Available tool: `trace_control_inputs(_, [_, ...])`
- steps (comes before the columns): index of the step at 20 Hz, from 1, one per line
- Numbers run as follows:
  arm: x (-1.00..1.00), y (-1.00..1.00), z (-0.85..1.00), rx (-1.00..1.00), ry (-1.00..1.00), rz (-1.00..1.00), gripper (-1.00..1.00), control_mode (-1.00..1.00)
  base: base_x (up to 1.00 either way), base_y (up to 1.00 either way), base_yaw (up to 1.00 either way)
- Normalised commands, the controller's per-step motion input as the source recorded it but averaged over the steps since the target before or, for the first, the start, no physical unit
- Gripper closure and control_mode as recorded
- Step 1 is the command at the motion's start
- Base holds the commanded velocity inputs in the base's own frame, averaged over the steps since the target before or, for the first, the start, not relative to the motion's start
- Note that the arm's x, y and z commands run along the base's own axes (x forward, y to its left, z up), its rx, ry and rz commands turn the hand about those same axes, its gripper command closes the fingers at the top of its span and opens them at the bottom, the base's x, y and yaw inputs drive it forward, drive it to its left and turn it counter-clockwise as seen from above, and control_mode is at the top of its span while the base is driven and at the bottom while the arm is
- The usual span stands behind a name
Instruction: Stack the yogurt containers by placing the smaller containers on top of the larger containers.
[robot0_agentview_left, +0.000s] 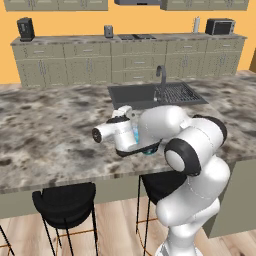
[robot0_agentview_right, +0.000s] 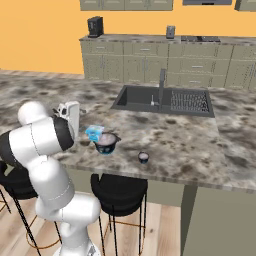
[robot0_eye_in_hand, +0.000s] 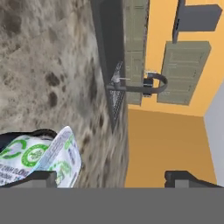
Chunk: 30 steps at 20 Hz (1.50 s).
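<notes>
The wide navy tub (robot0_agentview_right: 106, 144) with a pale top stands near the counter's front edge. The light blue pot (robot0_agentview_right: 94, 133) sits tilted at the tub's left rim, touching it. In the hand view that pot (robot0_eye_in_hand: 52, 157), with its white and green label, lies just behind my left fingertip (robot0_eye_in_hand: 39, 177), over the tub's dark rim (robot0_eye_in_hand: 30, 134). My gripper (robot0_eye_in_hand: 111, 176) is open, jaws wide apart with nothing between them, and it points level along the counter toward the sink. The small dark pot (robot0_agentview_right: 143, 157) with a whitish top stands alone to the tub's right.
A dark sink (robot0_agentview_right: 150, 97) with a faucet (robot0_agentview_right: 161, 82) and a drying rack lies farther back. Black stools (robot0_agentview_right: 119, 190) stand below the counter's front edge. My own arm (robot0_agentview_left: 170, 125) covers most of the tub in the left base view.
</notes>
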Motion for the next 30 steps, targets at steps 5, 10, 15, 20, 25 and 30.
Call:
trace_control_inputs(5, [-0.21,0.09,0.55,0.02,0.00,0.00,-1.00,-1.00,0.00,0.00,0.00])
trace_control_inputs(10, [-0.31,0.00,0.70,0.08,0.00,-0.02,-1.00,-1.00,0.00,0.00,0.00])
trace_control_inputs(15, [-0.33,-0.51,0.50,0.23,0.02,-0.10,-1.00,-1.00,0.00,0.00,0.00])
trace_control_inputs(20, [-0.24,-0.98,0.05,0.35,0.12,-0.18,-1.00,-1.00,0.00,0.00,0.00])
trace_control_inputs(25, [-0.27,-0.76,-0.01,0.31,0.11,-0.18,-1.00,-1.00,0.00,0.00,0.00])
trace_control_inputs(30, [-0.25,-0.81,0.00,0.34,0.03,-0.18,-1.00,-1.00,0.00,0.00,0.00])
